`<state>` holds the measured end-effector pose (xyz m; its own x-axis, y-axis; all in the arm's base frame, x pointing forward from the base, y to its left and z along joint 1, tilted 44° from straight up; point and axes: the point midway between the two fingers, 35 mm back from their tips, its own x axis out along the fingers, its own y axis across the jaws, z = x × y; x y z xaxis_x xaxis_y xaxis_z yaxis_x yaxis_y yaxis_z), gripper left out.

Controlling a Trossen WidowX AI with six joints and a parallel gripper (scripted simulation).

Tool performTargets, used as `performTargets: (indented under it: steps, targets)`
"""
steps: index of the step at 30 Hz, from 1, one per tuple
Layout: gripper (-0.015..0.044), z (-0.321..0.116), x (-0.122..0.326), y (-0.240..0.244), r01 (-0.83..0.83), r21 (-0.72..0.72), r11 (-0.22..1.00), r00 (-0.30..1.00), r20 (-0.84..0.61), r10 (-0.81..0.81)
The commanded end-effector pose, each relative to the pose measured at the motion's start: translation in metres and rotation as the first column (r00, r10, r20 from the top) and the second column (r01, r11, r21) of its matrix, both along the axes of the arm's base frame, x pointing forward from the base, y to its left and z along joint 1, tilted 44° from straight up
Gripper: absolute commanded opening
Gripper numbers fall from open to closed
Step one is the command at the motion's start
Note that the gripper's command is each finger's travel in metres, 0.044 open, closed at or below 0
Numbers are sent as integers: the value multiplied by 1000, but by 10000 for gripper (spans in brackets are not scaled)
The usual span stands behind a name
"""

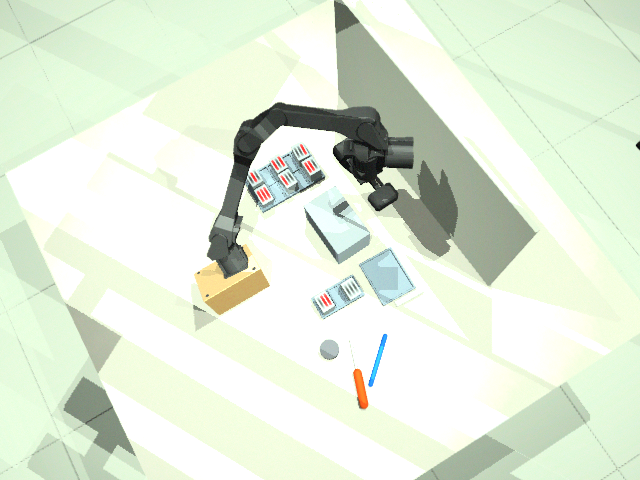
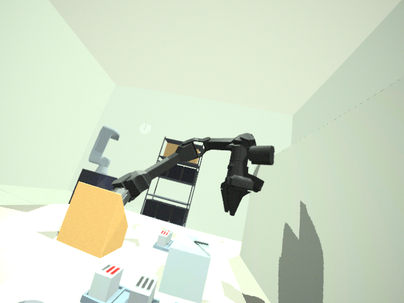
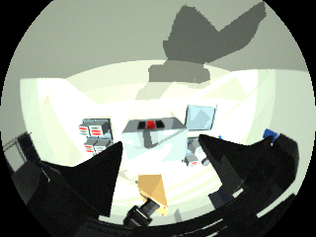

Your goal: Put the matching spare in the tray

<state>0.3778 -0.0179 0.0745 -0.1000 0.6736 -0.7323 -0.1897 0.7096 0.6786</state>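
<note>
The mounted unit seems to sit in the grey housing (image 1: 330,224) (image 2: 184,272) (image 3: 157,148). The wrist view shows its back strip (image 3: 150,124) with three marks: dark, red, dark. My gripper (image 2: 229,213) (image 3: 161,139) is open and empty, high above the table on the housing's back side. Spares with red and grey bars stand in the larger rack (image 1: 287,194) (image 3: 109,133). The smaller rack (image 1: 338,298) holds one spare (image 1: 324,301) (image 2: 106,283) with one grey and two red bars, and another (image 1: 351,288) (image 2: 142,290) with three grey bars. The tray (image 1: 385,260) (image 3: 199,118) is empty.
An orange wooden block (image 1: 227,291) (image 2: 91,218) (image 3: 150,185) stands by the arm's base. A tall grey panel (image 1: 413,134) rises behind the housing, with my shadow on it. A grey disc (image 1: 329,349), an orange-handled screwdriver (image 1: 360,387) and a blue pen (image 1: 377,361) lie near the smaller rack.
</note>
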Motion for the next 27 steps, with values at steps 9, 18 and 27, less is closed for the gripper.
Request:
performTargets:
  steps: [9, 18, 27]
  targets:
    - [440, 42, -27, 52, -196, -12, 980, 965, 177, 195]
    - [440, 99, -114, 131, -554, -116, 824, 684, 502, 530]
    - [440, 114, -222, 171, -773, -299, 559, 203, 719, 665]
